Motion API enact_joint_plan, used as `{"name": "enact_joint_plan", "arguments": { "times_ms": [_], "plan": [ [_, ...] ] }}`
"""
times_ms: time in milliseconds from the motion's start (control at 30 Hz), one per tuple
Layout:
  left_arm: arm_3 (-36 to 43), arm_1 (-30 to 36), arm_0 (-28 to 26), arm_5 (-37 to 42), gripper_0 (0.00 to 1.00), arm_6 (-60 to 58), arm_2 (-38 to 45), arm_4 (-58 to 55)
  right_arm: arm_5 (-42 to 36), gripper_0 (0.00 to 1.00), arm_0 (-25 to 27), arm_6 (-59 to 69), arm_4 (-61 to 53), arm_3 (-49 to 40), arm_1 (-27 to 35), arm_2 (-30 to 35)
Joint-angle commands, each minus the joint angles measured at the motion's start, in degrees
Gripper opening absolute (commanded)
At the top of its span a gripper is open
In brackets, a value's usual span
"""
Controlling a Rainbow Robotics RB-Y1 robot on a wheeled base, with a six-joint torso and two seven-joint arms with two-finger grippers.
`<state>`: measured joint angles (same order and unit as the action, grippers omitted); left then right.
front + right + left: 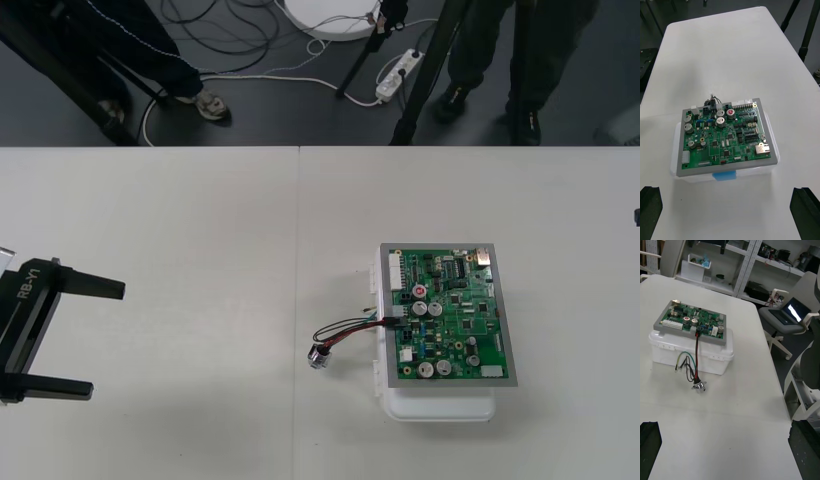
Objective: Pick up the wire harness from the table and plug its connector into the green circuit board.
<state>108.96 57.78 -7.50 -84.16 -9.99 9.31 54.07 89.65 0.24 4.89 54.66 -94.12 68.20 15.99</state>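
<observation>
Both grippers stand off from the work. The left gripper (108, 340) hangs over the tabletop's (200, 250) left edge, its two black fingers (90, 285) spread wide with nothing between them. In the left wrist view they stand apart, well short of the board. The right gripper (729, 193) is likewise spread, its fingers (649, 210) far apart and holding nothing, with the board just ahead of them.

The green circuit board (452, 315) lies flat on its white base (440, 405) in the tabletop's right half, away from the far edge and the right edge. The wire harness (350, 330) is at the side of the board that faces the tabletop's left edge. Its small black plug (698, 331) sits at that edge of the board and looks seated in a connector there. From it the wires (696, 352), red and black, drop down the wall of the base, and a green one loops beside them. The round metal socket (320, 357) rests on the tabletop just beside the base, apart from both grippers.
</observation>
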Motion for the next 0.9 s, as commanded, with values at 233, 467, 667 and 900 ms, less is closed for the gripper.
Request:
{"name": "enact_joint_plan", "arguments": {
  "times_ms": [233,467,667,900],
  "plan": [
    [1.0,4.8,-0.8,-2.2,1.0,1.9,3.4,0.9,0.4,1.0,12.6,-1.2,-1.2,-9.1,3.4,9.6],
    [1.0,4.8,-0.1,-1.7,1.0,1.9,3.4,2.5,0.4,1.0,12.6,-2.4,1.3,-12.8,2.3,9.6],
    [1.0,4.6,0.1,-1.4,1.0,2.1,3.4,2.5,0.4,1.0,12.7,-6.6,0.9,-13.5,2.1,8.1],
    [1.0,4.6,0.1,-1.4,1.0,2.3,3.4,2.7,0.4,1.0,12.7,-10.4,0.0,-12.6,2.1,7.6]
  ]
}}
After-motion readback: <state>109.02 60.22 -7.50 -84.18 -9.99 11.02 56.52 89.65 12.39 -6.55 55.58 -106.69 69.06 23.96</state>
